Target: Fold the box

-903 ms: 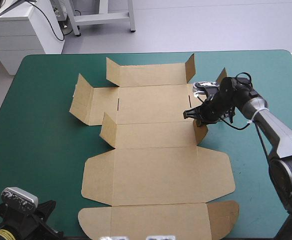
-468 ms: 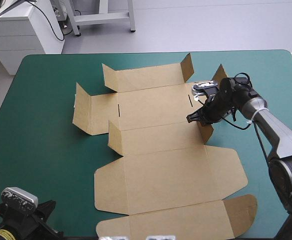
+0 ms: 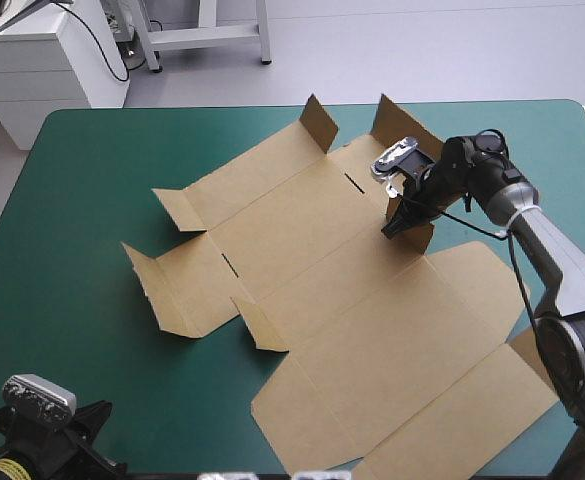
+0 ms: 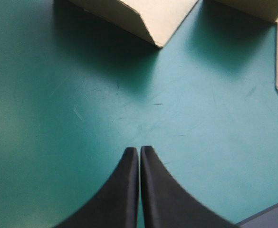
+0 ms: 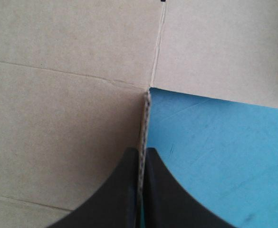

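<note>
Left gripper (image 4: 139,148) sits at the near left corner, fingers pressed together and empty, over bare teal-green cover (image 4: 81,118). Box (image 3: 342,300) lies skewed across mid-table, a mostly flat sheet with a few small flaps (image 3: 177,208) tipped up. Right gripper (image 3: 400,222) pinches an upright side flap (image 5: 145,118) on its far-right side. Looks like an early stage: nothing tucked yet.

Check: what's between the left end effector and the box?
Only bare teal-green cover lies between the left end effector and the box, as the left wrist view shows.
</note>
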You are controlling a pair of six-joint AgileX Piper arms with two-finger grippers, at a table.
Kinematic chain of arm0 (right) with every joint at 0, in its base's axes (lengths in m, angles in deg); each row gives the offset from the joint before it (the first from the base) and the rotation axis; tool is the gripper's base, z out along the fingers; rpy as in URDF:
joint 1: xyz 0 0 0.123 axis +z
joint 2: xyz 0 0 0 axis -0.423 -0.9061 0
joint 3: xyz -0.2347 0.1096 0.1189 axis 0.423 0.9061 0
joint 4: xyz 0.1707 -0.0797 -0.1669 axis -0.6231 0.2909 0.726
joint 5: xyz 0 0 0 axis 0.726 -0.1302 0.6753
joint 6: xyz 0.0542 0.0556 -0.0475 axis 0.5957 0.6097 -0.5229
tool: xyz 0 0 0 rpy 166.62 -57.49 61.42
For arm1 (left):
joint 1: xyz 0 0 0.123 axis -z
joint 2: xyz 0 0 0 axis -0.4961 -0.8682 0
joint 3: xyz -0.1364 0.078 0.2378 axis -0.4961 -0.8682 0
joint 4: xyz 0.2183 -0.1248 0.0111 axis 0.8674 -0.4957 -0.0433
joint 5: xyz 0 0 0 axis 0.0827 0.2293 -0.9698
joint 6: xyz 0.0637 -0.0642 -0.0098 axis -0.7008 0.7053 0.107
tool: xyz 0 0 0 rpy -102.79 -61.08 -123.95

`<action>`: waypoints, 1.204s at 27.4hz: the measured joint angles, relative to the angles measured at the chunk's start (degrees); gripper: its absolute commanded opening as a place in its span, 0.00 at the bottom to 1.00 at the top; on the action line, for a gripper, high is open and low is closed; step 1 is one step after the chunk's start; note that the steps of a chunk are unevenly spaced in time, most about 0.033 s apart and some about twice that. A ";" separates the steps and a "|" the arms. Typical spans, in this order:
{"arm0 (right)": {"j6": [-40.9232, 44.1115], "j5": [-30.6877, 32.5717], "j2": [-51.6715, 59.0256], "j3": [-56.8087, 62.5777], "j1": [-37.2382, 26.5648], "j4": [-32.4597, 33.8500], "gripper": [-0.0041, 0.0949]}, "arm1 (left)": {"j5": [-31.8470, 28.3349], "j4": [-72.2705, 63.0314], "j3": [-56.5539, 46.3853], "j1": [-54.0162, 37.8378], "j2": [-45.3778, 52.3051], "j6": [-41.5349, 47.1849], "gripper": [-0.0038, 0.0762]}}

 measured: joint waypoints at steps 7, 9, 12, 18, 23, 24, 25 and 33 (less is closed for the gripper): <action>-5.78 7.73 -6.89 -9.98 1.52 0.48 0.03 | 0.00 0.00 0.00 0.00 0.00 0.00 0.04; -8.28 8.48 -8.58 -12.30 2.59 0.81 0.03 | 0.00 0.00 0.00 0.00 0.00 0.00 0.04; -12.09 8.76 -10.67 -15.95 5.01 0.87 0.03 | 0.00 0.00 0.00 0.00 0.00 0.00 0.04; -17.07 8.84 -14.14 -21.59 8.72 0.60 0.03 | 0.00 0.00 0.00 0.00 0.00 0.00 0.04; -21.45 8.65 -16.01 -22.33 11.60 0.59 0.02 | 0.00 0.00 0.00 0.00 0.00 0.00 0.04; -22.09 8.54 -16.08 -22.33 12.15 0.59 0.02 | 0.00 0.00 0.00 0.00 0.00 0.00 0.04; -22.67 8.34 -16.08 -22.39 12.64 0.59 0.02 | 0.00 0.00 0.00 0.00 0.00 0.00 0.04; -28.64 8.36 -16.08 -22.59 17.42 -0.49 0.02 | 0.00 0.00 0.00 0.00 0.00 0.00 0.04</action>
